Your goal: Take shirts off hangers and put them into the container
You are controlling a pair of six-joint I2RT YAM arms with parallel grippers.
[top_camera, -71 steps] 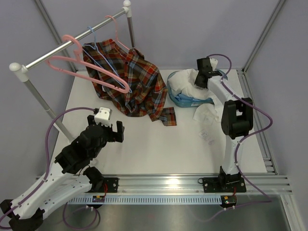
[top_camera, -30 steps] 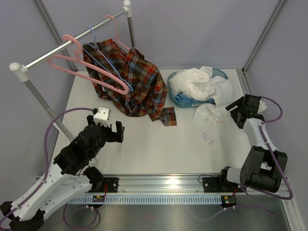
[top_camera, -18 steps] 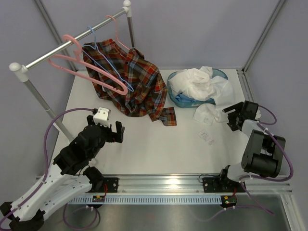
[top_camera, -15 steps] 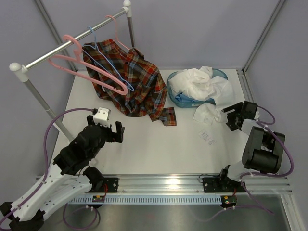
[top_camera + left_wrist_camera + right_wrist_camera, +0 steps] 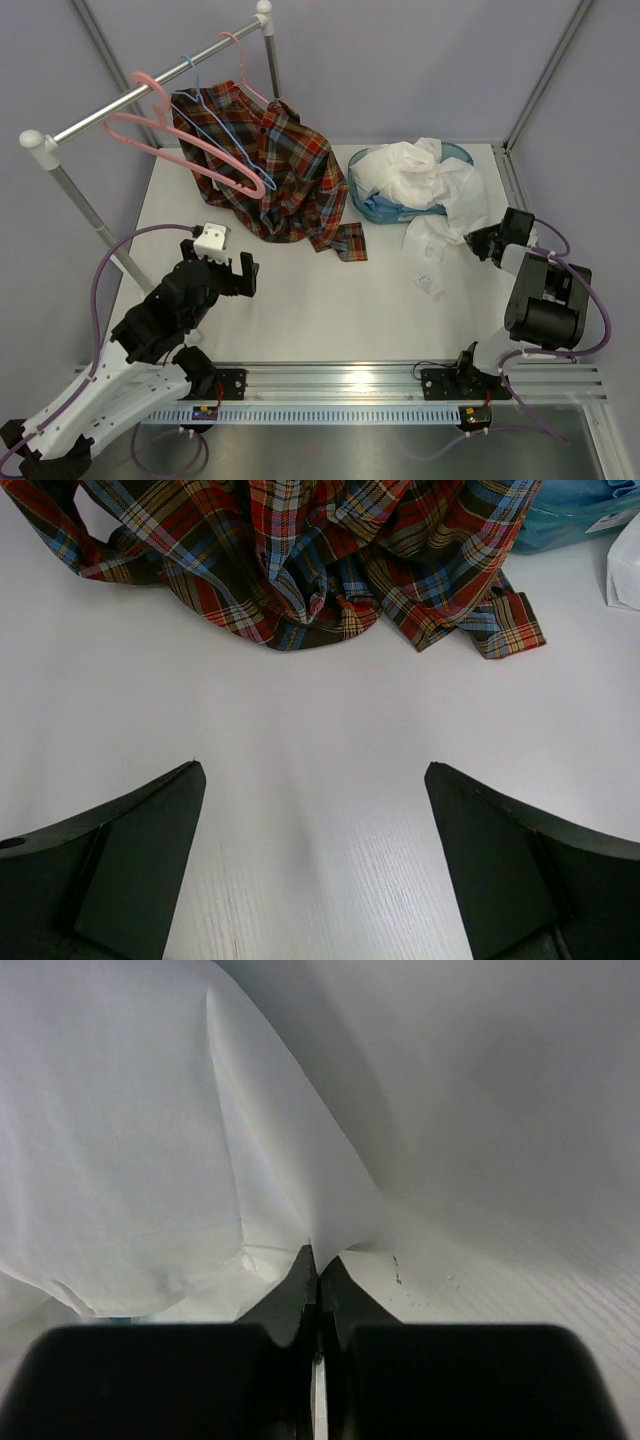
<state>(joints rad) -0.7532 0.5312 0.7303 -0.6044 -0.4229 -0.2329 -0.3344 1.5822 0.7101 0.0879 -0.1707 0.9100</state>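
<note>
Progress: white shirt [image 5: 410, 175] mostly in tub [image 5: 458, 151], centre right, one flap trailing out | my right pincer [image 5: 318, 1275] closed tight on that flap | my left pincer [image 5: 312, 780] fully spread, empty | plaid shirt [image 5: 290, 180] on hanger [image 5: 205, 115], upper left, not yet removed

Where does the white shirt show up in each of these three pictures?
Top external: white shirt heaped in the container, spilling right to the right gripper.
Left wrist: white shirt, a sliver at the right edge.
Right wrist: white shirt covers the left of the frame, pinched by shut fingers.
Shared landmark: the white table.
</note>
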